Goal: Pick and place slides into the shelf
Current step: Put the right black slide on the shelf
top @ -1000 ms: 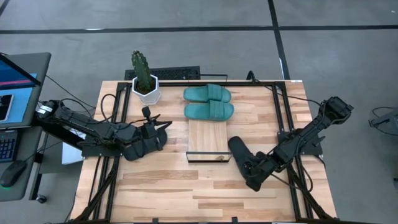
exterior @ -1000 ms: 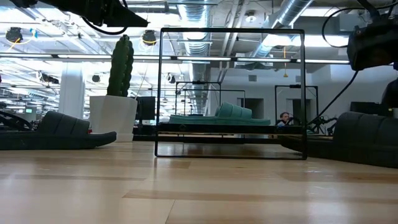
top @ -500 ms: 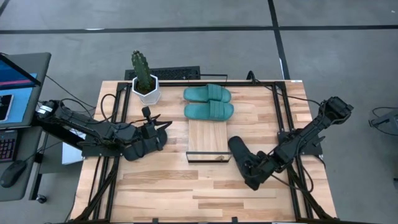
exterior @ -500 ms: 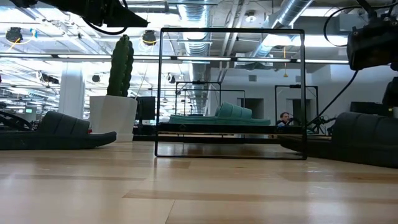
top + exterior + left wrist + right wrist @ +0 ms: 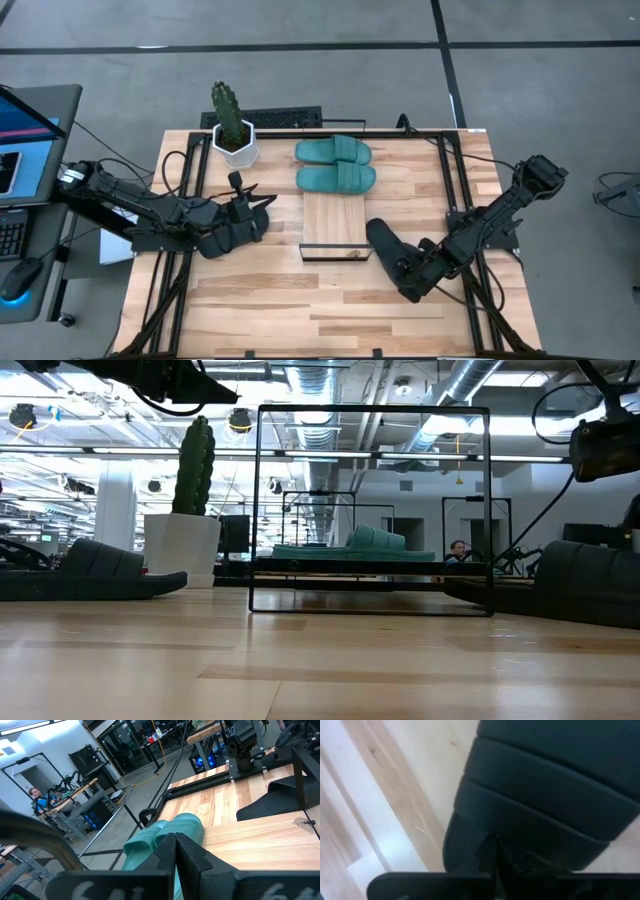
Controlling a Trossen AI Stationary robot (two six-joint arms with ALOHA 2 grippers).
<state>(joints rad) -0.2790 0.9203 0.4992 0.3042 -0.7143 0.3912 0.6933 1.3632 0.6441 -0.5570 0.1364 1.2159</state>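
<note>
Both arms are showing up as dark, near-black jointed limbs built of chunky rounded segments. The left arm (image 5: 140,212) is carrying a small white and orange marking near its base end, with thin black cables trailing off it. The right arm (image 5: 495,215) is ending at its upper joint in a boxy black housing, with a black cable looping beside it. The left gripper (image 5: 176,851) is presenting matte black, wedge-shaped fingers tapering to a point.
</note>
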